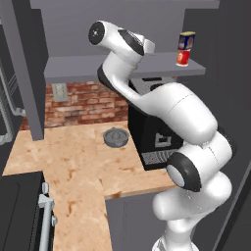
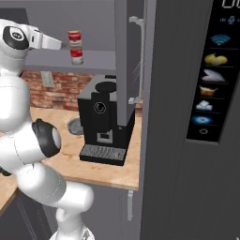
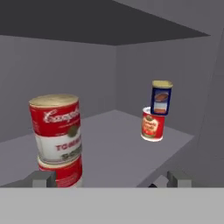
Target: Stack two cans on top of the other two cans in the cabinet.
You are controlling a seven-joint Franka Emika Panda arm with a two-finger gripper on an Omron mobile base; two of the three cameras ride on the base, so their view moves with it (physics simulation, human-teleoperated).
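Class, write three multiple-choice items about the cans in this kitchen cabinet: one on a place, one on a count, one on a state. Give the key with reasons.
1. Where is the dark-blue can?
A. On top of a red can
B. On the counter
C. On the coffee machine

2. How many cans stand on the cabinet shelf?
A. Two
B. Three
C. Four

3. How is the end effector?
A. Shut on a red can
B. Open, holding nothing
C. Shut on the blue can

Key: 1 A, the blue can sits upright on the far red can. 2 C, the hand view shows two stacks of two; the near stack is red on red. 3 B, the fingertips stand wide apart with nothing between them.
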